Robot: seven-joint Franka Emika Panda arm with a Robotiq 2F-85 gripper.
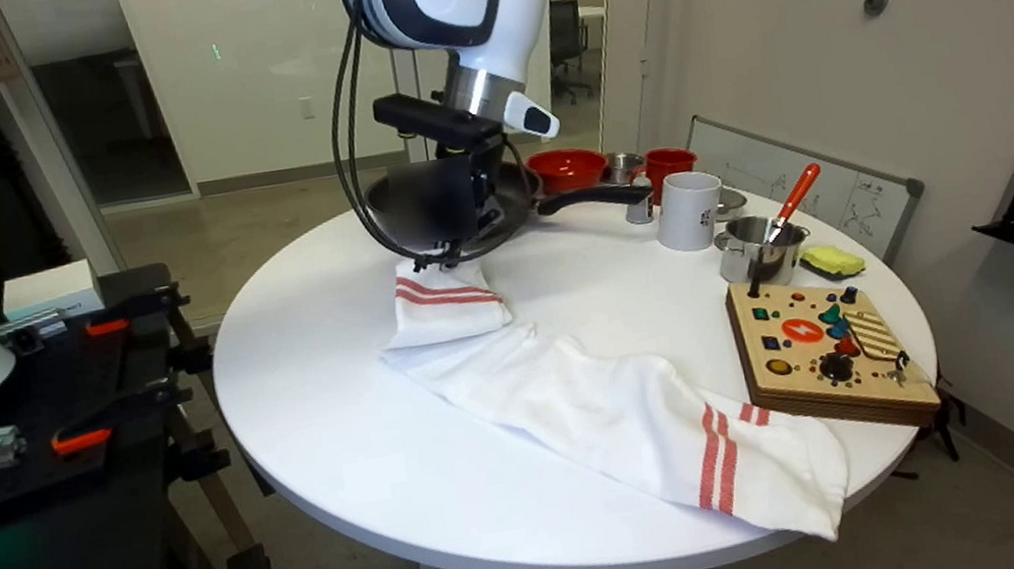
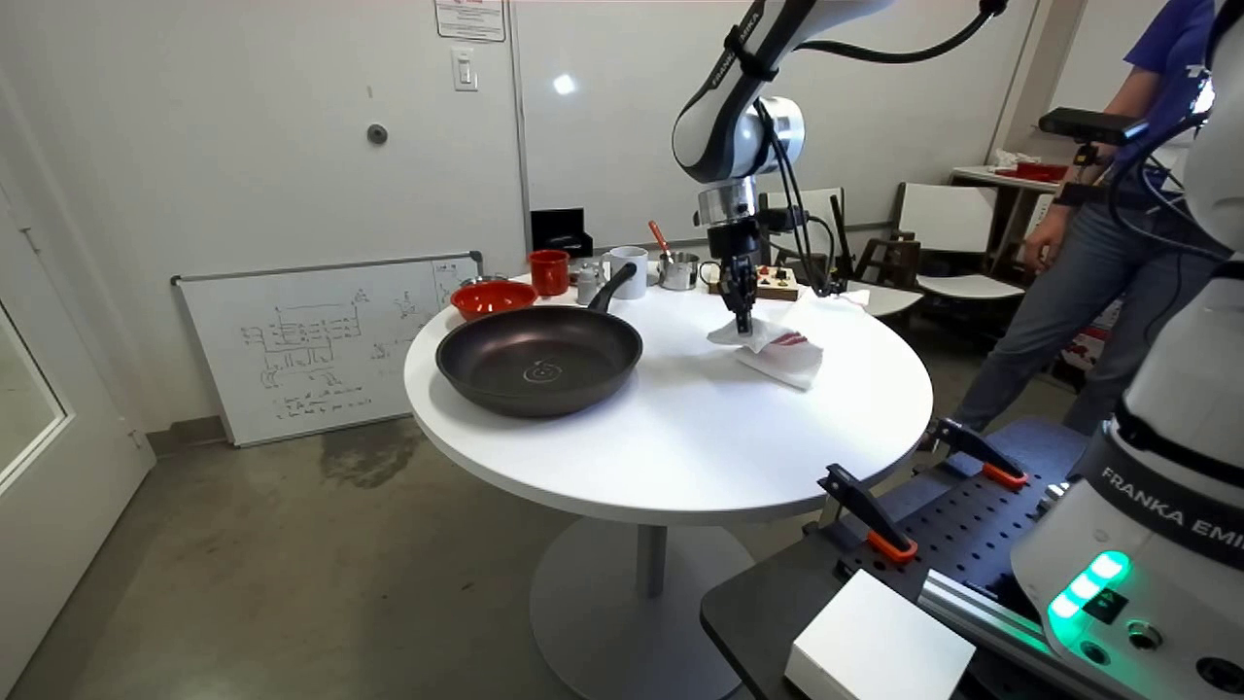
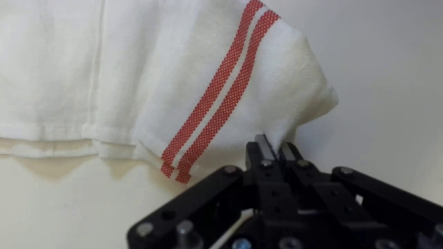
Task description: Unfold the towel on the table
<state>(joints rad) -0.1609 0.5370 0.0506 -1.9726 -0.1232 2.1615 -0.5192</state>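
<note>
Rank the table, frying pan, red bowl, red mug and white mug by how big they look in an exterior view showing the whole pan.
1. Table
2. Frying pan
3. Red bowl, wider than either mug
4. Red mug and white mug: too alike to rank; the pan's handle hides part of the white mug.

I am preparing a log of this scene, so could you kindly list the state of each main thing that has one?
Towel: creased, partly folded, one end gripped.
Gripper: closed on the towel.
Frying pan: upright.
Red bowl: upright.
White mug: upright.
Red mug: upright.
Steel pot: upright, red-handled utensil leaning in it.
Wooden control board: lying flat.
Robot base light: lit green.
</note>
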